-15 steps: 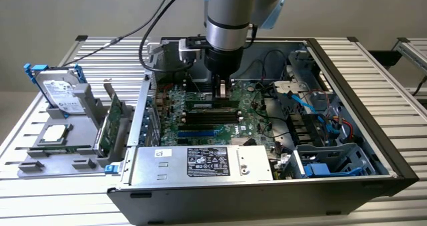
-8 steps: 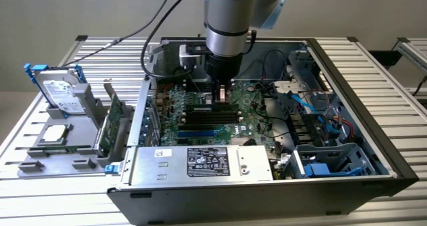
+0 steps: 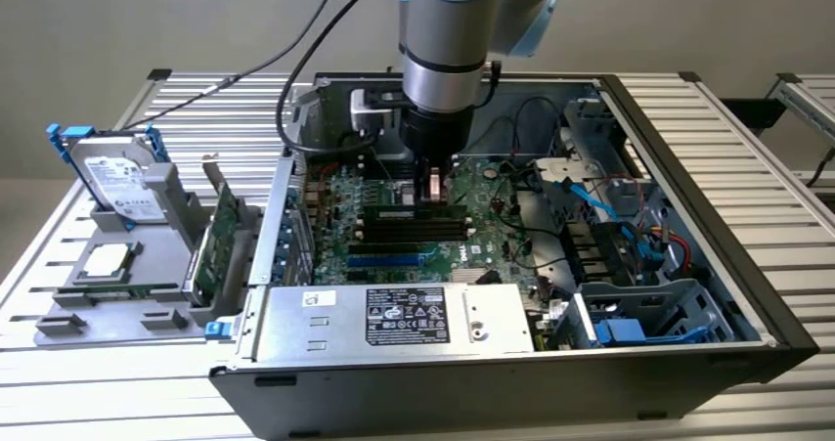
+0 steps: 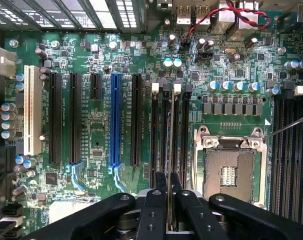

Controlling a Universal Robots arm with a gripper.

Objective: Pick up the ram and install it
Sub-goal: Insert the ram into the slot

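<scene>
Pincer (image 3: 437,192) (image 4: 169,186) fingers stand close together, clamped narrow on the ram (image 3: 407,209) (image 4: 168,216). In the wrist view the ram appears edge-on as a thin sliver between the black fingers (image 4: 154,210). In the exterior view it is a narrow green strip lying level under the arm (image 3: 451,40), just above the row of black memory slots (image 3: 415,228) (image 4: 170,125). Whether its lower edge touches a slot I cannot tell. In the wrist view the stick runs parallel to these slots, two of which carry white latches (image 4: 155,88) at the far end.

Beside the slots sits the open metal processor socket (image 4: 230,170), and on their other side a long blue slot (image 4: 115,120) among black ones. All of this lies on the green motherboard (image 4: 96,145) inside the open computer case (image 3: 730,255), with a labelled silver power supply (image 3: 391,316) along the near side. Towards the exterior view's left, on the slatted table (image 3: 730,118), a grey holder (image 3: 111,314) carries a hard drive (image 3: 117,182) and a green expansion card (image 3: 215,241).
</scene>
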